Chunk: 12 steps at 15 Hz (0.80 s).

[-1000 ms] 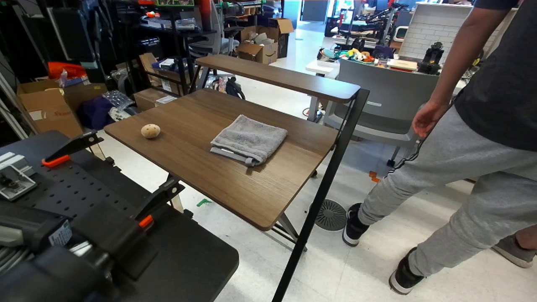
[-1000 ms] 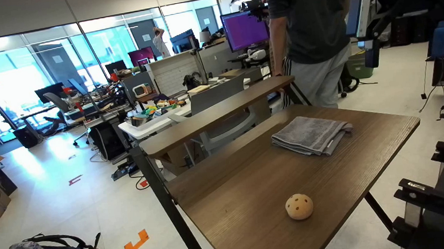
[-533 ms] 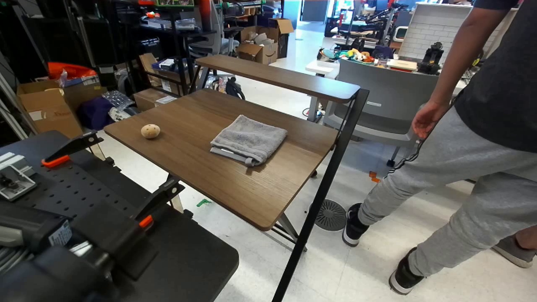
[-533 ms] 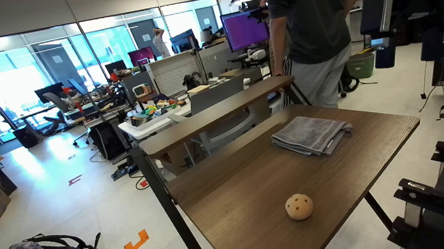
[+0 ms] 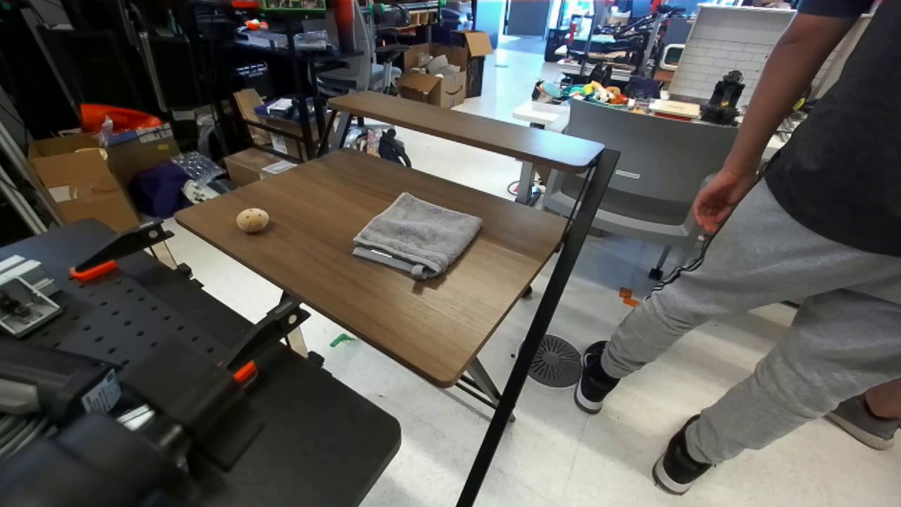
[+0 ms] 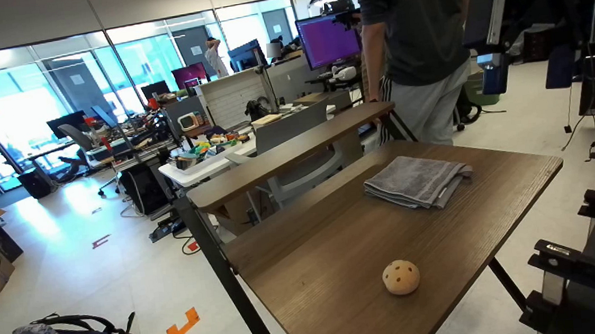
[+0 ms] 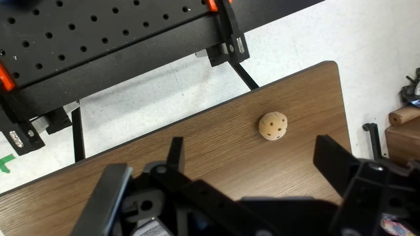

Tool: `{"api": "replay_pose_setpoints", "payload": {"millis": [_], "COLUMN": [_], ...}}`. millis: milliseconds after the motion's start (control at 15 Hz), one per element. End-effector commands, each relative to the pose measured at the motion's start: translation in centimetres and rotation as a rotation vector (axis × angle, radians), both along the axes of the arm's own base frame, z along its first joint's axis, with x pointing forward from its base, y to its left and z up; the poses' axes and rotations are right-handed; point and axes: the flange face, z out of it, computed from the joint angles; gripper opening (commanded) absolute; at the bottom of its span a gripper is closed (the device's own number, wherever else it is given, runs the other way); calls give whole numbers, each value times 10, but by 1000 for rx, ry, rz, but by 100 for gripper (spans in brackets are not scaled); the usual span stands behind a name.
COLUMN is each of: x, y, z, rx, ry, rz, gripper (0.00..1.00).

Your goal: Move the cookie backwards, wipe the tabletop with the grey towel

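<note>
In an exterior view, ROBOTIQ reads in white on the gripper (image 6: pixel 527 79); only text I can make out. Sticker (image 5: pixel 103 396) on the black device (image 5: pixel 56 366), label (image 5: pixel 627 174) on the grey chair (image 5: pixel 654 144), paper (image 6: pixel 196 50) on the door (image 6: pixel 187 38): too small to read.

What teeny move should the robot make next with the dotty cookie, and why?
Probably lower the gripper a little toward the cookie. In the wrist view its jaws are open and the cookie shows roughly ahead of their gap, but it lies on the tabletop, with the gripper higher up. The grey towel can likely wait until the cookie moves.
</note>
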Motion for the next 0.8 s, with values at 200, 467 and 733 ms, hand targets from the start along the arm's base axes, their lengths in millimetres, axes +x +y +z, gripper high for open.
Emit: {"api": "replay_pose_setpoints", "payload": {"millis": [200, 467, 733], "x": [24, 47, 59], "y": [22, 67, 98], "z": [9, -15, -72], "rx": [-84, -149, -182], "ry": [-166, -276, -246], "rz": [43, 120, 155], "gripper": [100, 100, 100]}}
